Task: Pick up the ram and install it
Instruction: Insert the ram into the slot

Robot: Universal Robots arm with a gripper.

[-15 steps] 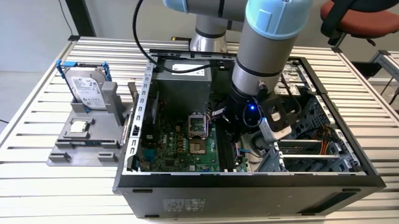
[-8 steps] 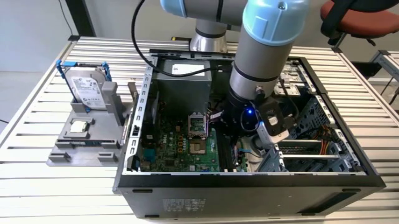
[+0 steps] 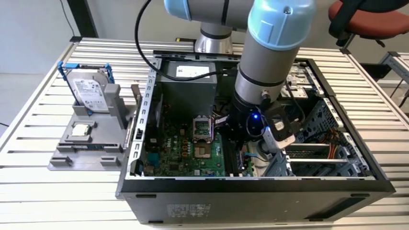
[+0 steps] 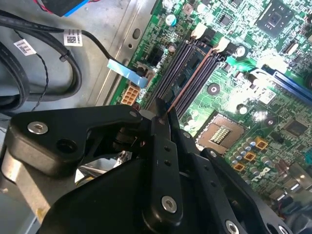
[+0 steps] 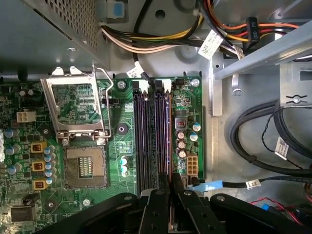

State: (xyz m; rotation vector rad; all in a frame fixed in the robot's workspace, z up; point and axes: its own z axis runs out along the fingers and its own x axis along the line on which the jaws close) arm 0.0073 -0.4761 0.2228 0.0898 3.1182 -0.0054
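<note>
Table (image 3: 38, 124): top of parallel silver metal slats with dark gaps between them, seen in the exterior view. Case (image 3: 255, 203): open black computer tower lying on its side on the slats, open face up, taking up the middle and the exterior view's right. Stand (image 3: 86, 146): grey moulded holder resting on the slats just beside the case, on the exterior view's left; whether the two touch cannot be told. Arm base (image 3: 214, 43): silver foot at the table's far edge, behind the case.
</note>
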